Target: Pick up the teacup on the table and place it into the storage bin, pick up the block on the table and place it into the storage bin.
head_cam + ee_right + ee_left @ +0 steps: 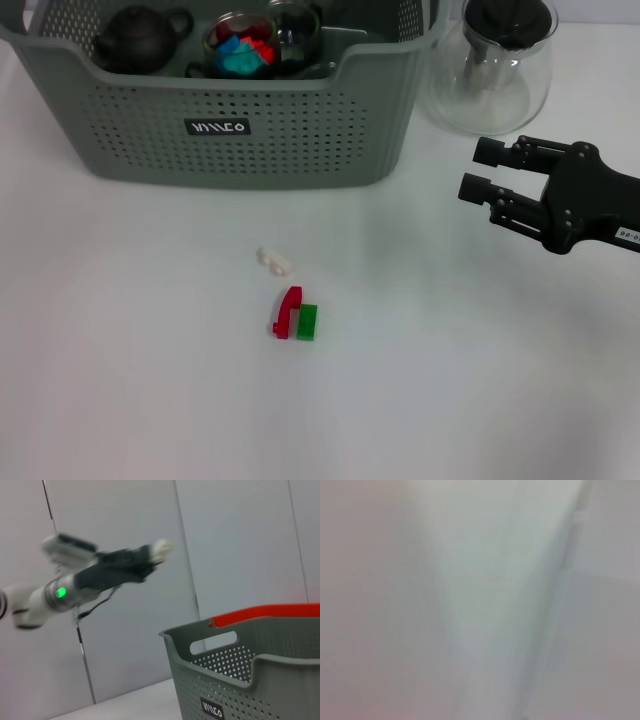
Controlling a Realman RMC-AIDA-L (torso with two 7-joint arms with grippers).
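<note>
Here the storage bin [220, 120] stands at the far side of the white tabletop [120, 380], its black label facing the robot. Inside it, by the far wall, sit a dark teapot [140, 38] and a glass teacup [243, 45] filled with red and blue pieces, with a second glass cup [293, 28] touching that one on its right. Just to the right of the storage bin, outside its wall, stands a clear glass pitcher [492, 70] with a black lid.

On the near side of the storage bin, well apart from its front wall, the block [294, 314] lies on the tabletop: a red piece and a green piece joined side by side. A small white piece [274, 260] lies between the block and the storage bin, near the block.

The right end effector [477, 170] hovers to the right of the storage bin, near the pitcher, empty, its black fingers apart and pointing toward the bin.

The left end effector [161, 547] shows only in the right wrist view, raised high beyond the storage bin; whether its fingers are apart I cannot tell.
</note>
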